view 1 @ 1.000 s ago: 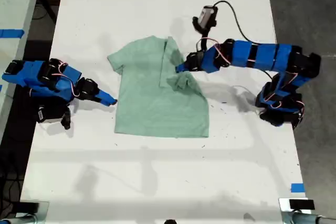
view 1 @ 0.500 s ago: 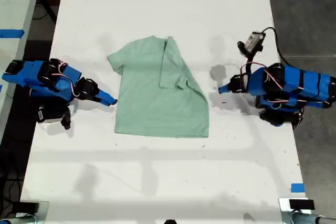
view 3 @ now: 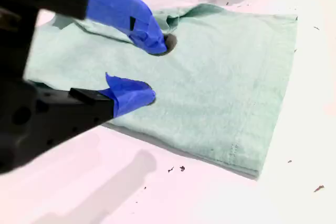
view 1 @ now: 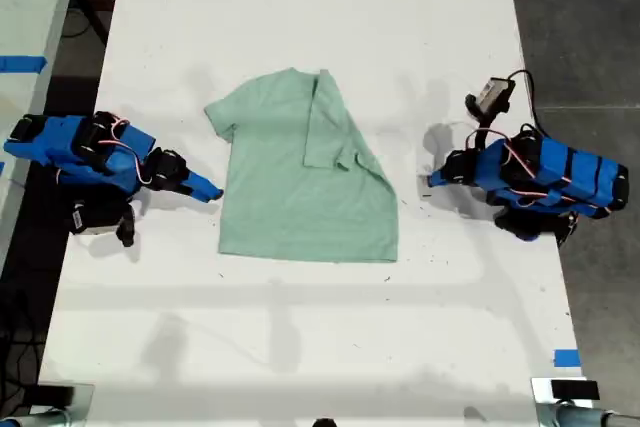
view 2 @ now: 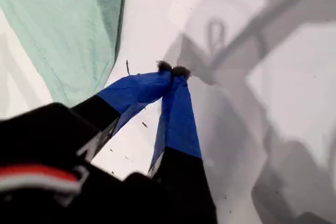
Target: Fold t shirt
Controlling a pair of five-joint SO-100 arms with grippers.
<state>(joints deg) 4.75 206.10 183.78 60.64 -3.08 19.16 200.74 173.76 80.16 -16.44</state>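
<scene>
The light, limp t shirt [view 1: 300, 177] lies mid-counter [view 1: 300, 347], my first gripper [view 1: 432, 180] at its 3 o'clock pinched together on nothing, my second gripper [view 1: 212, 192] at 9 o'clock parted and empty, best pinching the near edge.

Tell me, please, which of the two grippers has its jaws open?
My second gripper, at the exterior view's left beside the t shirt: its jaws stand apart. My first gripper has its tips together.
</scene>
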